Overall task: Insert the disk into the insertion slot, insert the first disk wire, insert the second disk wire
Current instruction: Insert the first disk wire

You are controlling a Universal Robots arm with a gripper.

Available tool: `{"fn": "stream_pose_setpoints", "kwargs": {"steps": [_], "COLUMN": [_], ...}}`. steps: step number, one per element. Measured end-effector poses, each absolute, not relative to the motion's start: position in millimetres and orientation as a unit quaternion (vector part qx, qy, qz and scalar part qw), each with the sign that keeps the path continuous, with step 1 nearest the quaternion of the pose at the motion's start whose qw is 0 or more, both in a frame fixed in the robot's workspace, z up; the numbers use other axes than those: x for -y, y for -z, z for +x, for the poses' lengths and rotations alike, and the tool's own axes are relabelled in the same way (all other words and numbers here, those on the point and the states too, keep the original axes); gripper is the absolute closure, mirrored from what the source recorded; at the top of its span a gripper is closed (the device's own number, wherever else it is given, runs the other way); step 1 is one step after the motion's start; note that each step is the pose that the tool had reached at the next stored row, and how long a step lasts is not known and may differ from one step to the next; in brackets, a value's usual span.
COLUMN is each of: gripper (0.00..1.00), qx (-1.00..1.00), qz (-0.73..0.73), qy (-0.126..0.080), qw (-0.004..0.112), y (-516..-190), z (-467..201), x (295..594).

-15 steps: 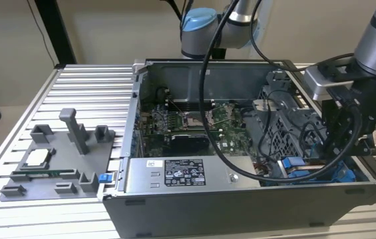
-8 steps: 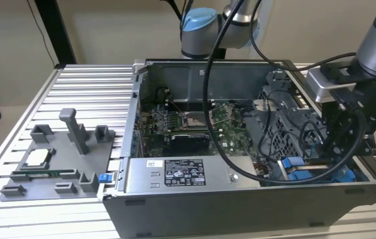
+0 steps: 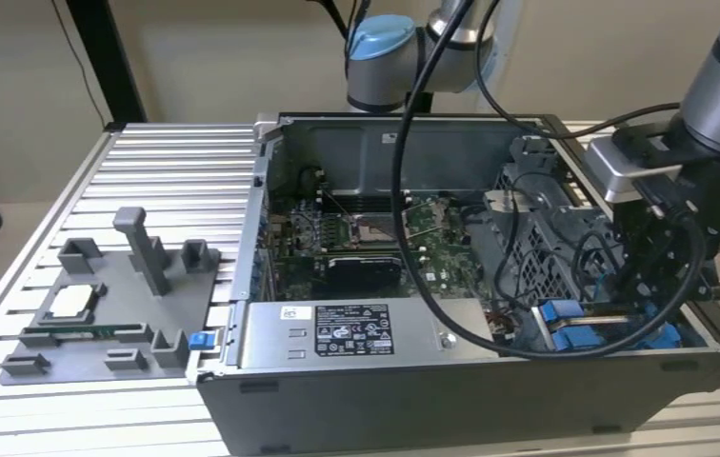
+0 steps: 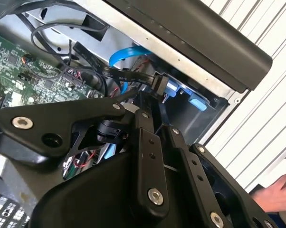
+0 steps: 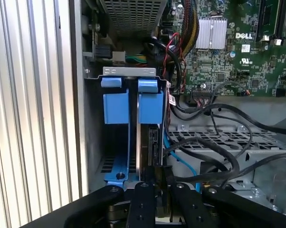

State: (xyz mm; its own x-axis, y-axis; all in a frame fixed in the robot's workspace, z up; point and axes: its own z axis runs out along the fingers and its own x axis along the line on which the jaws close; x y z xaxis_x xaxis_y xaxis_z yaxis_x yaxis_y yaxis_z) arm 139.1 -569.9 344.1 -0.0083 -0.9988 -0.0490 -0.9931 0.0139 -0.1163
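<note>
Noted: disk [image 5: 151,142] sits in insertion slot [image 5: 115,108]. The gripper [image 4: 150,99], fingers nearly together, seems to pinch the black wire connector [image 4: 160,84]. Wire step, I judge; it calls for square alignment with the disk's port.

The dark thin disk [image 5: 150,142] sits inside the rectangular insertion slot with bright blue plastic rails [image 5: 115,107], just ahead of the claw [image 5: 160,189].

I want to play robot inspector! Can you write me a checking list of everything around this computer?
Surface: slatted metal table, open computer case on it.
Job's things: insertion slot with blue rails; a dark slab, probably the disk, sits in it.
Clutter: grey parts holder beside the case.
Grippers: gripper at the slot.
Cables: black cables beside the slot; a blue cable too.
Surroundings: a person's hand near the table.
</note>
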Motion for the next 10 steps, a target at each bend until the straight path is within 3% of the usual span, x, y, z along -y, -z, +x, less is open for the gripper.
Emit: {"fn": "stream_pose_setpoints", "kwargs": {"steps": [10], "gripper": [1.00], "qx": [-0.706], "qz": [-0.705], "qy": [0.024], "qw": [0.059], "y": [-342.7], "z": [139.2], "x": [571.5]}}
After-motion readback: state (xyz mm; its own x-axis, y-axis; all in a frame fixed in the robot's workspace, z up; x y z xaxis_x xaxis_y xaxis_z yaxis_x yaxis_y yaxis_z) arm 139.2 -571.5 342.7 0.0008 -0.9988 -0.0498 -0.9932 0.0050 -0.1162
